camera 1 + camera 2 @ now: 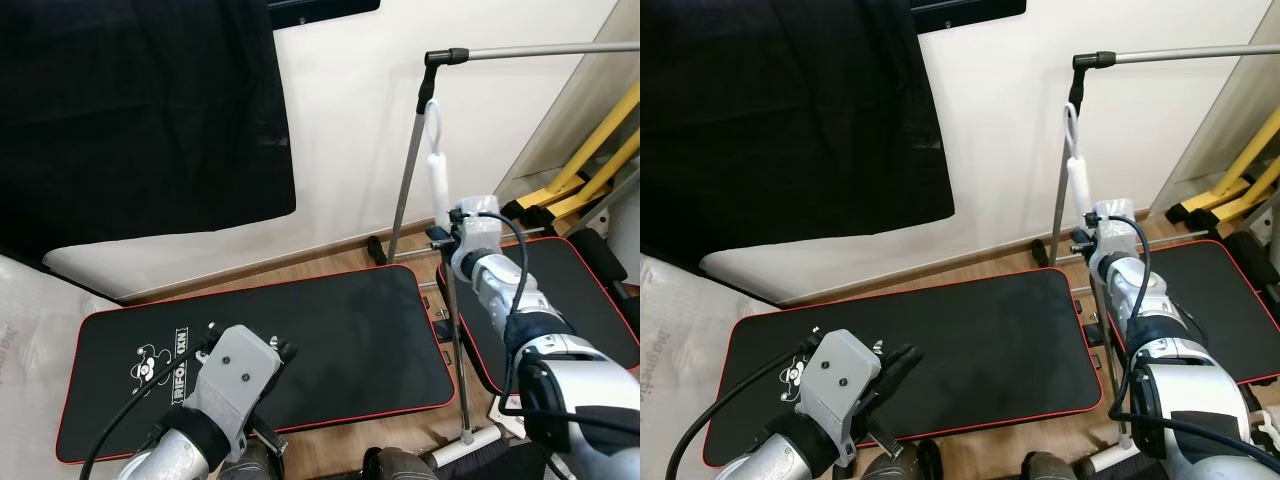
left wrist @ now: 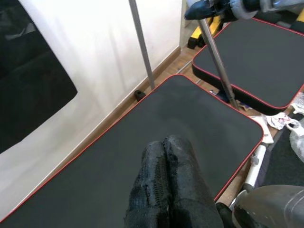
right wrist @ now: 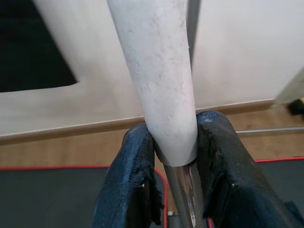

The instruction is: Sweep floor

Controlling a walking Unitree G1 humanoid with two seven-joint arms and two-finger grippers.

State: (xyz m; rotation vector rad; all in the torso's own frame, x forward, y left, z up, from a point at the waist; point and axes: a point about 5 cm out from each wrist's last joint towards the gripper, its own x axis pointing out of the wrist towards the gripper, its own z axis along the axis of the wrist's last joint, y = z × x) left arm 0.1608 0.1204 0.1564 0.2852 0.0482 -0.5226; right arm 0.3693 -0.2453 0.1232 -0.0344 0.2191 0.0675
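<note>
The broom has a white grip (image 1: pixel 438 178) with a hanging loop on top and a metal pole (image 1: pixel 453 330) that runs down to a white base (image 1: pixel 465 446) on the wooden floor. It stands upright between two black mats. My right gripper (image 3: pixel 173 142) is shut on the broom handle (image 3: pixel 164 80), where the white grip meets the metal; it also shows at the pole in the head view (image 1: pixel 450 236). My left gripper (image 2: pixel 164 147) is shut with nothing in it and hovers well above the near black mat (image 1: pixel 330 330).
A metal clothes rack (image 1: pixel 405 170) stands against the wall just behind the broom. A second red-edged mat (image 1: pixel 590 290) lies to the right, with yellow equipment (image 1: pixel 590 160) beyond it. Crumpled paper (image 2: pixel 282 121) lies on the floor in front of the right mat. A black cloth (image 1: pixel 130 110) hangs at the left.
</note>
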